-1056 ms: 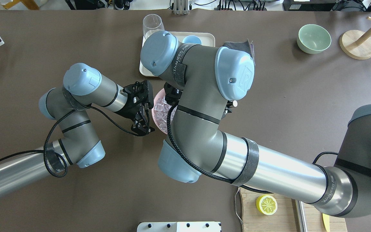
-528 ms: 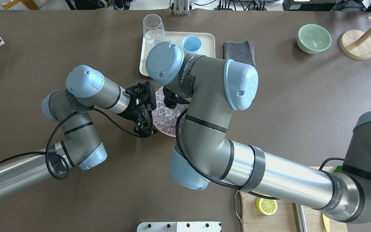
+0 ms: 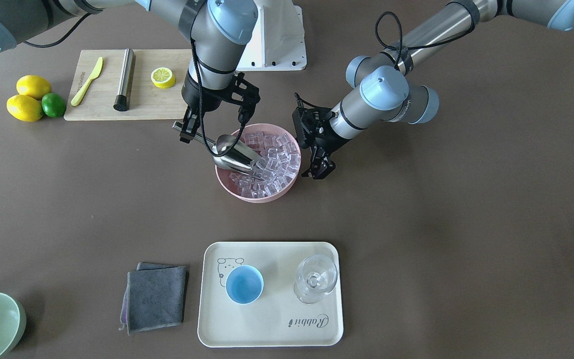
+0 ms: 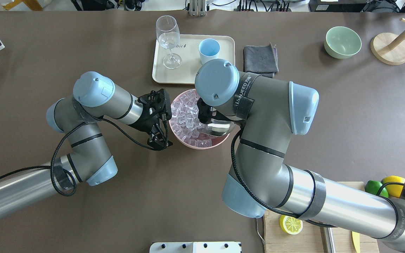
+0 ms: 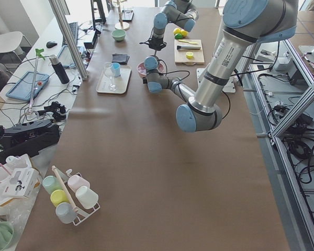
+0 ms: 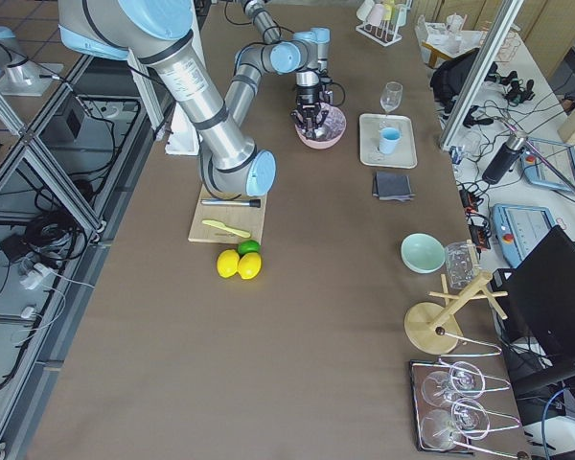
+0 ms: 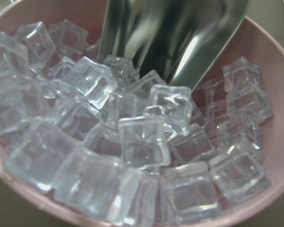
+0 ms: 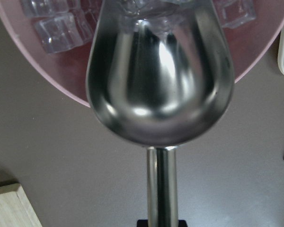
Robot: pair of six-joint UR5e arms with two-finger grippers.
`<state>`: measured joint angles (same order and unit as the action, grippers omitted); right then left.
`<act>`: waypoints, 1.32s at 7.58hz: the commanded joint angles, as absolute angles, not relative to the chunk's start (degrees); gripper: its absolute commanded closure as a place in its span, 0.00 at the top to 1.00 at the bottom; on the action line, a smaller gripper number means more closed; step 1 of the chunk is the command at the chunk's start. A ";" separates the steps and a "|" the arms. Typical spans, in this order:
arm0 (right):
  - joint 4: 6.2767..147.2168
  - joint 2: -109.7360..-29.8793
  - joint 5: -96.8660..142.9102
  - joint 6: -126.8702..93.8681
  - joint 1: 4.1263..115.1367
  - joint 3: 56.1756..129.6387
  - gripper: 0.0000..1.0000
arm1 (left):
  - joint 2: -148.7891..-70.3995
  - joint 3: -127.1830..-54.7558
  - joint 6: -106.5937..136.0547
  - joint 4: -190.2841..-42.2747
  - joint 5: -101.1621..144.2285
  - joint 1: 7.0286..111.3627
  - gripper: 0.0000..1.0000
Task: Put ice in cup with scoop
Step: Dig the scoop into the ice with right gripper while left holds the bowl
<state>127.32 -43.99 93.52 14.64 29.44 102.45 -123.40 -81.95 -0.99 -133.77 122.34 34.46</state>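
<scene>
Steel scoop (image 3: pixel 237 157), one, shiny and rounded, pinched by the right gripper (image 3: pixel 187 131), lies among many clear ice cubes (image 3: pixel 279 157) in one pink bowl (image 3: pixel 227 187); left gripper (image 3: pixel 318 172) spread beside it.

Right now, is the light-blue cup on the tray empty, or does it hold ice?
Empty. The front-facing view looks into the cup and shows only its bare blue bottom; the ice lies in the pink bowl.
</scene>
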 commanded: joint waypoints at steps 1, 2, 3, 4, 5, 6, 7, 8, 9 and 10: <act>121.32 -47.36 93.16 14.24 29.44 102.83 0.00 | -123.40 -81.91 -0.97 -133.77 122.34 34.45 0.99; 117.46 -49.55 93.16 14.06 29.44 102.66 0.00 | -123.40 -82.00 -1.05 -133.77 122.34 34.45 0.99; 114.46 -50.88 93.25 13.28 29.44 102.66 0.00 | -123.31 -81.91 -1.05 -133.77 122.26 34.45 0.99; 113.39 -51.67 93.34 13.27 29.44 103.61 0.00 | -123.22 -81.91 -1.05 -133.77 122.34 34.45 0.99; 111.46 -52.64 93.34 13.10 29.44 104.41 0.00 | -123.22 -81.91 -1.05 -133.77 122.34 34.45 0.99; 108.05 -54.73 93.43 11.44 29.53 105.63 0.00 | -123.14 -82.00 -1.05 -133.77 122.34 34.45 0.99; 104.62 -56.84 93.69 9.34 29.53 106.95 0.00 | -123.13 -82.00 -1.05 -133.77 122.34 34.45 0.99; 103.11 -57.30 93.78 8.88 29.53 106.96 0.00 | -123.05 -82.00 -1.05 -133.77 122.34 34.45 0.99; 101.36 -57.83 94.04 8.27 29.62 106.96 0.00 | -123.13 -82.00 -1.05 -133.77 122.34 34.45 0.99; 100.99 -58.09 95.35 8.61 30.23 107.05 0.00 | -123.31 -82.00 -1.05 -133.77 122.34 34.45 0.99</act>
